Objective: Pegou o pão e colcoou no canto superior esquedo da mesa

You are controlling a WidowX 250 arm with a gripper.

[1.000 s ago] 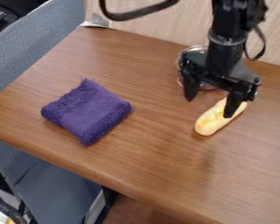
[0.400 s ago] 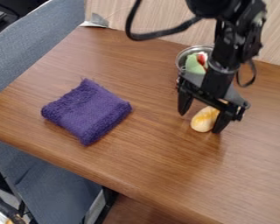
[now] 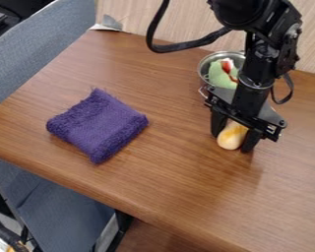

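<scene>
While the claw [image 3: 232,142] grasps the bread [image 3: 231,135] on the right of the table [image 3: 153,177], near the metal bowl [image 3: 204,70], only the grip seems done; lifting, carrying to the far left corner [image 3: 98,39] and setting down remain.

We see a solid deep-purple cloth [image 3: 98,125] and a brown table [image 3: 153,172] streaked with darker wood grain. The bread [image 3: 230,140] shows us pale cream with golden-yellow patches, against the plain black of the gripper [image 3: 232,142]. We also note a silver pot [image 3: 204,66], pale green and red pieces [image 3: 219,78], blue-grey fabric [image 3: 48,44] and a finely streaked beige wall [image 3: 180,24].
</scene>
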